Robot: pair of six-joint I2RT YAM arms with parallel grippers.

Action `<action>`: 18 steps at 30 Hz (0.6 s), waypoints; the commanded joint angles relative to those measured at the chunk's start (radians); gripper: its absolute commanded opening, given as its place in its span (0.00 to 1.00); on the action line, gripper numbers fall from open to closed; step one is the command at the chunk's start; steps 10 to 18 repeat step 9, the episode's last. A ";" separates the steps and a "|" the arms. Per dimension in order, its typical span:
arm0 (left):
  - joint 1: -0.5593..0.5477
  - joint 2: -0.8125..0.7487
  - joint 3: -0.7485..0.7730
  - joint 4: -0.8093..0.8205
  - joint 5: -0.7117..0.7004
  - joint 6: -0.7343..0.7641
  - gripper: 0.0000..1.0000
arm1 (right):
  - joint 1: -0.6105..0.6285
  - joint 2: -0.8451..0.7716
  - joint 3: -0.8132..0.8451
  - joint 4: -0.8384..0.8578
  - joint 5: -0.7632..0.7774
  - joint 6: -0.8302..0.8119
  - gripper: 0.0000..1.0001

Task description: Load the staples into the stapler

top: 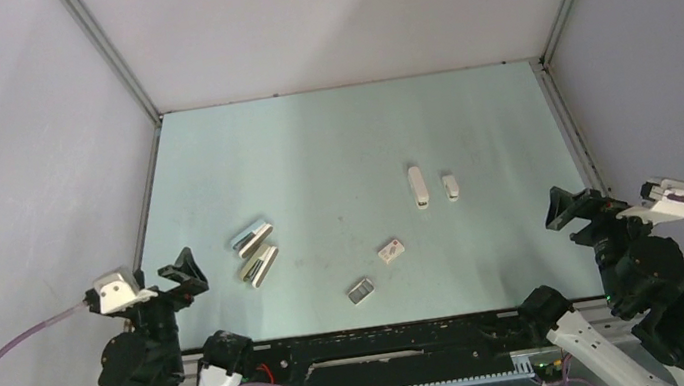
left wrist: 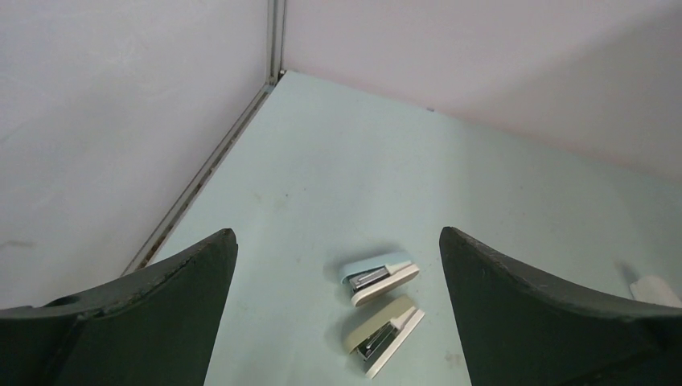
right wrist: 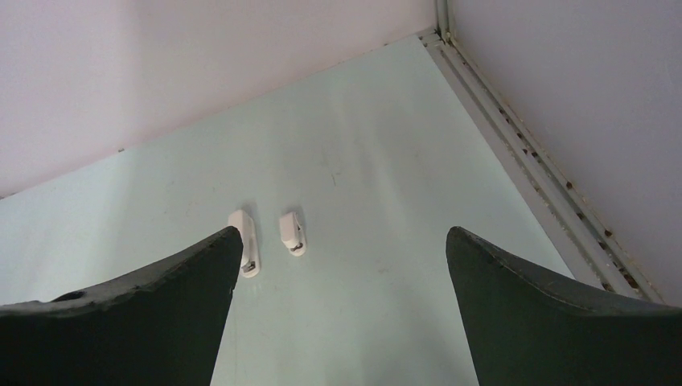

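Both arms are raised at the near corners of the table [top: 331, 144]. The left pincer [left wrist: 338, 235] is wide and holds nothing, and so is the right pincer [right wrist: 344, 231]. I think they wait there so they do not bump anything before the job starts. The stapler [top: 418, 187] lies flat, right of the middle, with a short white stub [top: 451, 187] just beside it, and the right pincer looks straight at the two. The staples [top: 361, 291] lie near the front edge, between the arms, near a little white box [top: 391, 251], so either arm could reach them. Two bigger staplers [left wrist: 380, 275] lie side by side on the left, well apart from the rest. The table is pale green, smooth and flat. Plain pale walls stand round three sides, with metal strips [top: 112, 56] in the corners.
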 commanded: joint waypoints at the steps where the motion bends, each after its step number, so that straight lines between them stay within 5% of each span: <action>1: 0.005 -0.192 -0.027 0.036 -0.006 -0.032 1.00 | -0.007 -0.003 -0.003 0.004 -0.005 -0.005 0.99; 18: 0.005 -0.197 -0.088 0.070 0.033 -0.072 1.00 | -0.052 -0.004 -0.003 0.008 -0.034 -0.009 0.99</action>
